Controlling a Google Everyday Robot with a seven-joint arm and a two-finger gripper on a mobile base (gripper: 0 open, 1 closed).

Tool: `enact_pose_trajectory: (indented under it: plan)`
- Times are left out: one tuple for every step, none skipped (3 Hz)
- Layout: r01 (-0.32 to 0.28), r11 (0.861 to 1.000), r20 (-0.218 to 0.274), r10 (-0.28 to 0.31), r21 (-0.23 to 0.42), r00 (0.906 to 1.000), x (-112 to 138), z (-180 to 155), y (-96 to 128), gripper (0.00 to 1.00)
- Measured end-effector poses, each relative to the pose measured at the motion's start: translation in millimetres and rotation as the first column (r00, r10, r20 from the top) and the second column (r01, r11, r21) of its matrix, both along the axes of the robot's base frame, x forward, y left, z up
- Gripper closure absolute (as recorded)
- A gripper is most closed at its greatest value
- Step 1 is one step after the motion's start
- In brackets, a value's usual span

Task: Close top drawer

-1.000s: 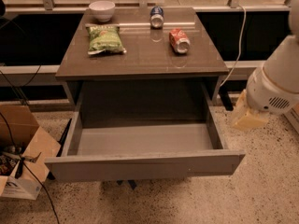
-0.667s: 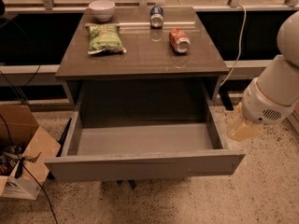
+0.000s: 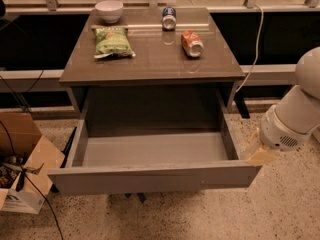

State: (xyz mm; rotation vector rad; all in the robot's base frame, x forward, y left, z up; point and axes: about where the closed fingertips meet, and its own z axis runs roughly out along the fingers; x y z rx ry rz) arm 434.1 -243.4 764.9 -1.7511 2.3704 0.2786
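Top drawer (image 3: 150,178): pulled far out of the cabinet toward the camera, plain front panel nearest, lighter grey floor and side walls exposed. It sits directly under the cabinet top (image 3: 150,66). Whatever lies lower on the cabinet is hidden behind the extended drawer front.

Gripper (image 3: 256,151): yellowish tip just beside the drawer's right front corner, outside the right side wall. Contact with the wood can't be judged. Whether it is spread or closed can't be made out from this angle. White arm (image 3: 297,116) runs up and right, cut off by the frame edge.

On the cabinet top: green chip bag (image 3: 113,41) left of centre; red can (image 3: 192,43) on its side to the right; blue can (image 3: 169,18) on its side at the back; white bowl (image 3: 109,10) back left.

Surroundings: speckled floor (image 3: 290,209). Open cardboard box (image 3: 27,149) at left, partly cut off, contents unclear. White cable (image 3: 257,39) hangs down behind the cabinet's right side. Rail posts along the top edge, dark gap beneath.
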Motion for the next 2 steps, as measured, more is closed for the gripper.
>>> enact_pose_trajectory:
  plan:
    - [0.006, 1.0, -0.028, -0.006, -0.018, 0.9996, -1, -18, 9, 1.0]
    - [0.01, 1.0, -0.135, -0.012, -0.014, 0.9908, -11, -79, 26, 1.0]
